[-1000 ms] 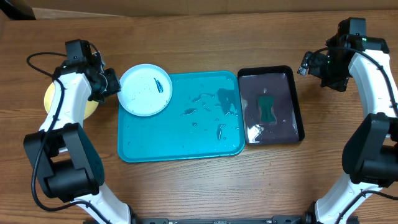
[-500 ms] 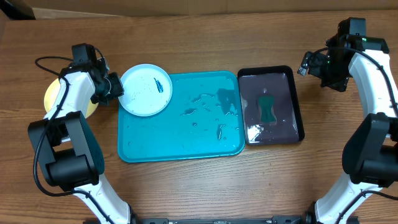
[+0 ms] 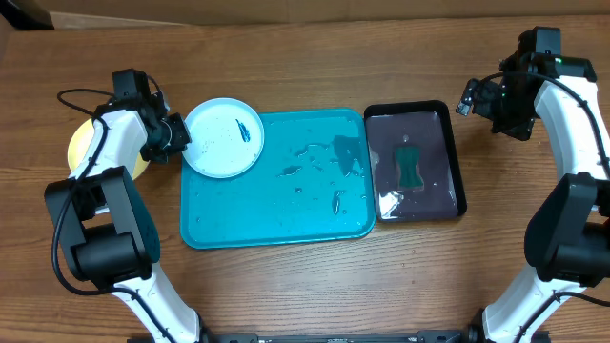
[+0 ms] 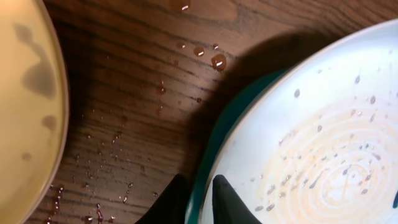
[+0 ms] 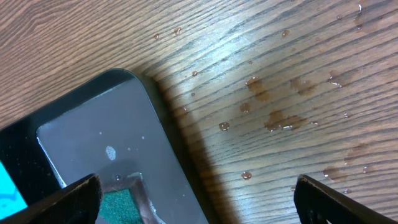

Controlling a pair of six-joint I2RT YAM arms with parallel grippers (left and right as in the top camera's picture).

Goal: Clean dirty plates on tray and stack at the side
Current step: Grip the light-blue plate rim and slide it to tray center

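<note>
The white plate (image 3: 222, 138) with a dark-blue smear (image 3: 241, 129) rests on the top-left corner of the teal tray (image 3: 276, 224). My left gripper (image 3: 181, 136) is at its left edge. In the left wrist view the left gripper (image 4: 198, 186) is closing on the rim of the white plate (image 4: 311, 143): one finger lies on the wet inside, the other outside the teal edge (image 4: 208, 155). A pale yellow plate (image 3: 81, 148) lies on the table to the left, behind my left arm. My right gripper (image 3: 481, 100) hangs open above the table, right of the trays.
A smaller black tray (image 3: 453, 162) holding water and a green sponge (image 3: 410, 167) stands right of the teal tray. Water drops and smears lie on the teal tray and on the wood (image 5: 273, 118). The black tray's corner (image 5: 93, 137) shows under my right gripper (image 5: 199, 186).
My left gripper moved in a little toward the white plate and its fingers narrowed onto the rim. The right arm stayed still.
</note>
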